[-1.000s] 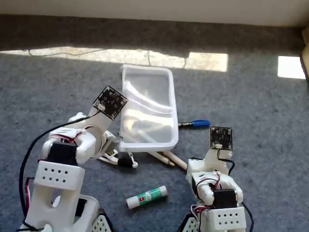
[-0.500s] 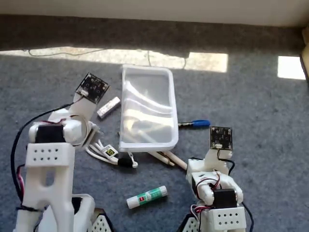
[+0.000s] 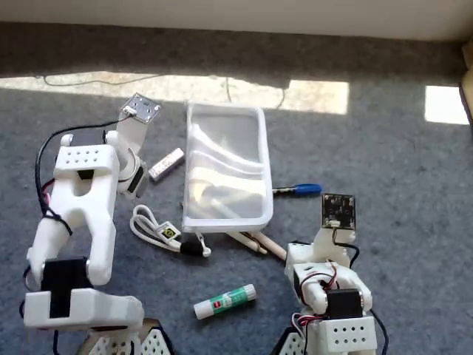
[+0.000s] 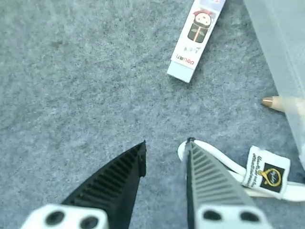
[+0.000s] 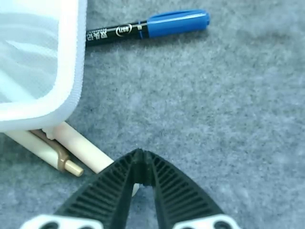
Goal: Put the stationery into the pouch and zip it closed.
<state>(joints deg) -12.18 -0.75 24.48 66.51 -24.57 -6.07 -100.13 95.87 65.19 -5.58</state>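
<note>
Far left first: note left jaws spread and empty, hanging over bare surface, one tip just beside the loop of the white cord with its tag. Likely step in hand: pick up the white cord, flat on the surface, near the left edge of the pouch. Steer clear of the eraser on the way over to avoid a knock. Set the spread jaws across the cord's short width, not along its length. Come down square and close only with one tip on each long side. Probably light and bendy, so pinch the loop to keep hold of it. Lift over the pouch rim, not into it. Zip open or shut: cannot tell, so check the mouth before letting go. Further right: glue stick well in front of the pouch, beige pens partly tucked under its near edge, blue marker just beside its right edge. Leave those three for the other arm. Far right: right jaws pressed together, holding nothing, low over the surface near the pens. Spread them before any reach, and slide the pens clear of the pouch gently or risk shoving it.
</note>
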